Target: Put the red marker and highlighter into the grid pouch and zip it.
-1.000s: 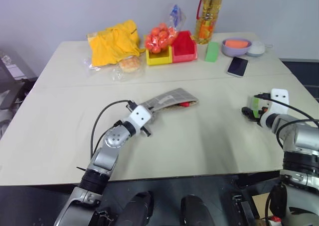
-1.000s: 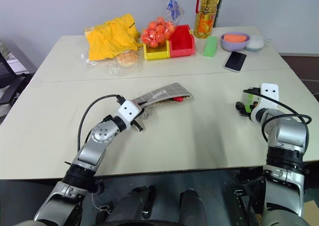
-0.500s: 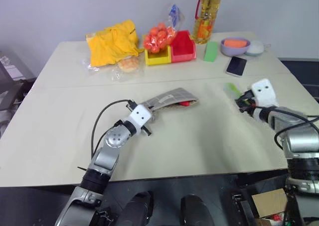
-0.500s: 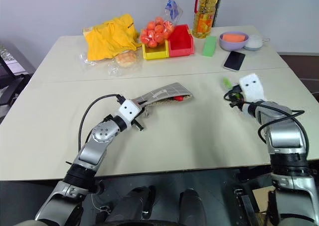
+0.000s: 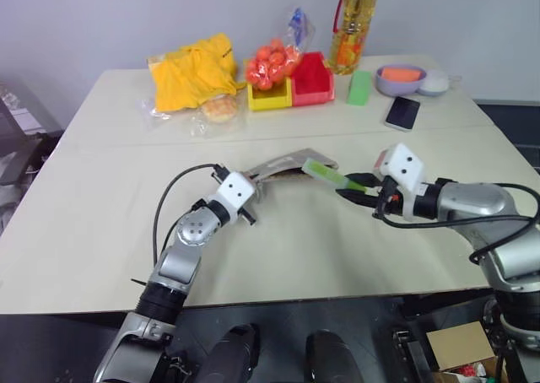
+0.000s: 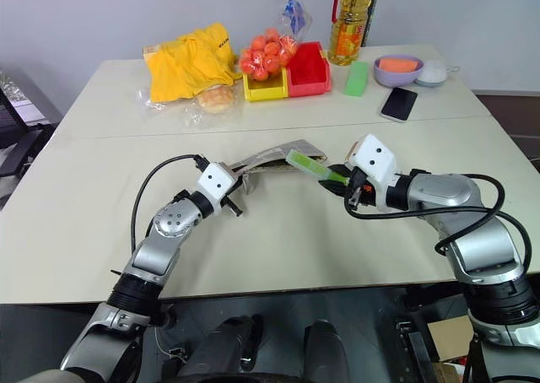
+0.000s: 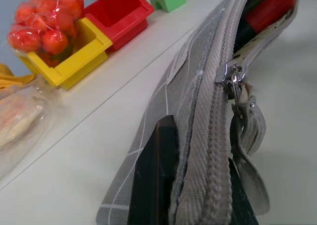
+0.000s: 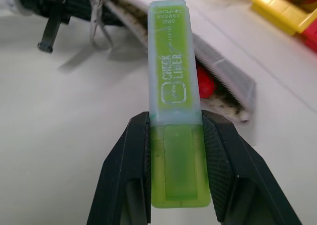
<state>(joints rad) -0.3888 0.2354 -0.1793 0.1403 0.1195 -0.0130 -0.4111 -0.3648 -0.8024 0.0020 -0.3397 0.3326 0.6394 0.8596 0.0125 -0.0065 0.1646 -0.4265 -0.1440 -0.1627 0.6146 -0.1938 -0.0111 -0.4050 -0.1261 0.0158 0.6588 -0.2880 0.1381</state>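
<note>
Two grippers are being used together at the front of the bench, one to steady and one to deliver. The grid pouch is being pinched along its upper edge by the left gripper, whose fingers are fully closed on the fabric just beside the zipper pull; that edge is being held up off the bench, apparently so that the mouth is being kept agape toward the other arm. The red marker is already lying inside, its red end showing within the open far end of the pouch.

The highlighter is being gripped at its rear end between the partly closed fingers of the right gripper, with its light-green cap being aimed at the pouch opening. In the right wrist view its tip is being seen over the mouth, near the red marker's end, though whether it is past the lip cannot be told. The rear hold appears to be chosen so that most of the barrel is being left free to slide in.

The zipper is being left undone; insertion and zipping are judged to be outstanding.

Far back, well apart, a yellow cloth, a bag of small orange fruit, yellow and red bins, an oil bottle, a green block, a phone and a bowl are sitting unused.
</note>
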